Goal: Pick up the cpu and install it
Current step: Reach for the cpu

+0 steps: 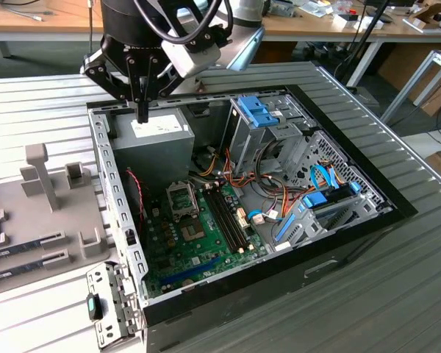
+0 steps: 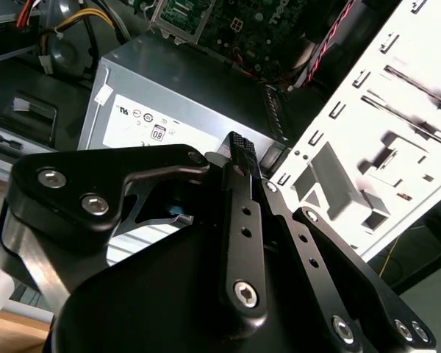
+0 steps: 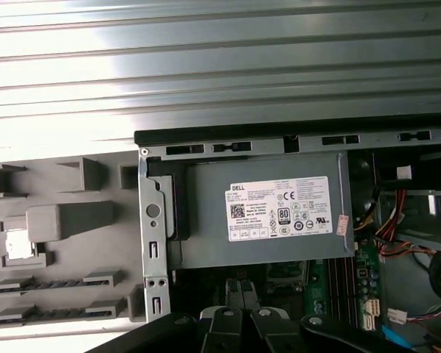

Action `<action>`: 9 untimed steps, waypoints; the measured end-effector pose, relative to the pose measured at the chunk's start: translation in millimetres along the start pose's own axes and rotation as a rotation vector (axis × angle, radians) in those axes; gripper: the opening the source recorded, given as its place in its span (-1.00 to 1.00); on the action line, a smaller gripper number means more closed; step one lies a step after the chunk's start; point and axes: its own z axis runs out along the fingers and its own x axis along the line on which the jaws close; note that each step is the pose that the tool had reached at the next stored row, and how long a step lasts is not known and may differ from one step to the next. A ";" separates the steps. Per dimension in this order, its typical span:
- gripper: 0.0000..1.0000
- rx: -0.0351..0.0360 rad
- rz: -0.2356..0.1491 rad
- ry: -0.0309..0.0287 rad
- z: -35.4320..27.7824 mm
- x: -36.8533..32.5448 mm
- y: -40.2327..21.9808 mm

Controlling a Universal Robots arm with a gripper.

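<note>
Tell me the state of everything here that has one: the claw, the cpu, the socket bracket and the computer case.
claw, shut, holding nothing, above the power supply
cpu, lying in a recess of the grey tray, not picked up
socket bracket, looks flipped open
computer case, on its side, panel off, inside exposed
</note>
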 end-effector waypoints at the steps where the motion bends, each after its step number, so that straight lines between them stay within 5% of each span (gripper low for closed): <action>1: -0.79 0.0001 0.000 0.0001 -0.1 0.4 0.0; 9: -0.79 0.0001 0.000 0.0001 -0.2 4.5 -0.3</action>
